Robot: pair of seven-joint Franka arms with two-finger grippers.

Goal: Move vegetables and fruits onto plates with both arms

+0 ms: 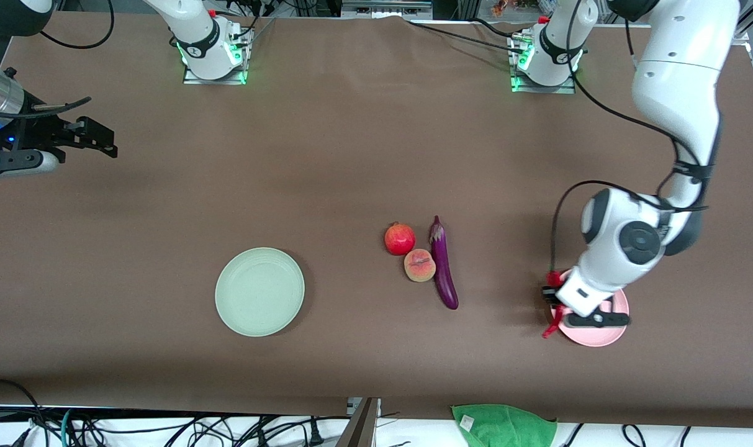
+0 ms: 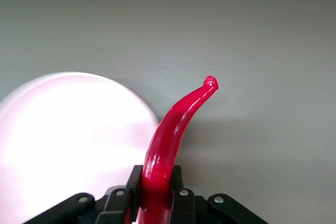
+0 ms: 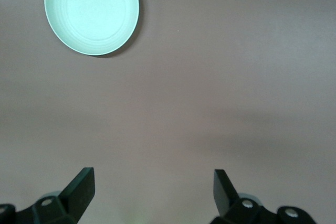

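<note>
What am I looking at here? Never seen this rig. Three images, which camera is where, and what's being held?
Two white robot arms are bolted along one table edge. The big picture comes from a high camera facing them; the other two come from cameras on each arm's wrist.

The left end effector is shut on a red chili pepper and hangs over the pink plate at the left arm's end of the table. The right end effector is open and waits above bare table at the right arm's end.

On the table lie a green plate with nothing on it, a pomegranate, a peach touching it and nearer the front camera, and a purple eggplant beside both.
</note>
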